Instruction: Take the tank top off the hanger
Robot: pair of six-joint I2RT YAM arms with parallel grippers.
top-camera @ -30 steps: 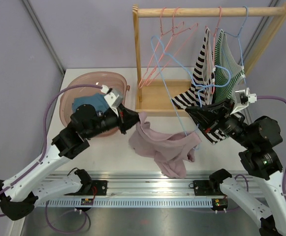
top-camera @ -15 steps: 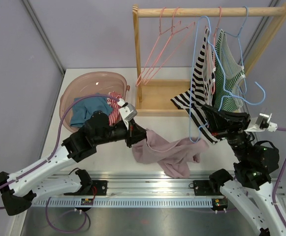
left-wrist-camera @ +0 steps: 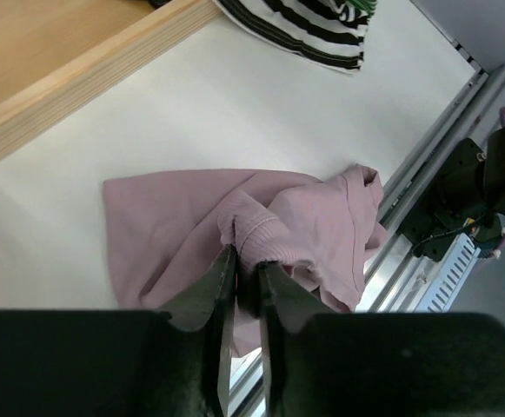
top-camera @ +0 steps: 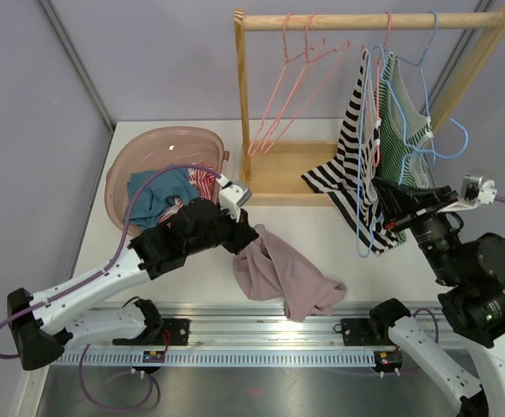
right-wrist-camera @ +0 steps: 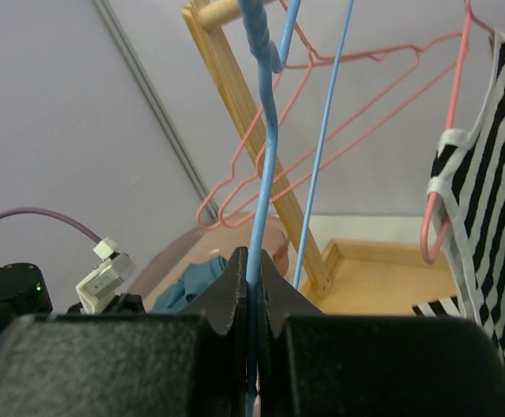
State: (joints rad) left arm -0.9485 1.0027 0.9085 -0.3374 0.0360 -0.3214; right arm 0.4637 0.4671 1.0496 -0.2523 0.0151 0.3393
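Looking at the overhead view, you've got the white table [top-camera: 322, 228] with the wooden rack [top-camera: 339, 21] standing at its far side. I'll place everything off that rack.

Left of the rack's base sits the pink basin [top-camera: 148, 139], with blue and red-striped clothes bunched inside.

The tank top [top-camera: 278, 274] is mauve and hangs from your left gripper's tips over the table in front of the rack's base, toward the near edge. It's off the hanger and nowhere on the rail.

On the rack's right half hang a black-and-white striped top [top-camera: 354, 130] and, just to its right, a green-striped top [top-camera: 406, 130].

The blue hanger [right-wrist-camera: 265, 165] is a bare wire running upright in front of those two tops. Its hook end looks clear of the rail, out past the rack's right post.

Your right gripper [right-wrist-camera: 254, 256] sits in front of the rack's right end – jaws clamped tight on the blue hanger's wire, which runs straight up from between the fingers.

Your left gripper [left-wrist-camera: 245, 261] hangs in front of the rack's left post, over the upper-left edge of the tank top. Its jaws are narrow with a thin gap, and a ridge of mauve fabric sits right at the tips – that fold is still caught between them.
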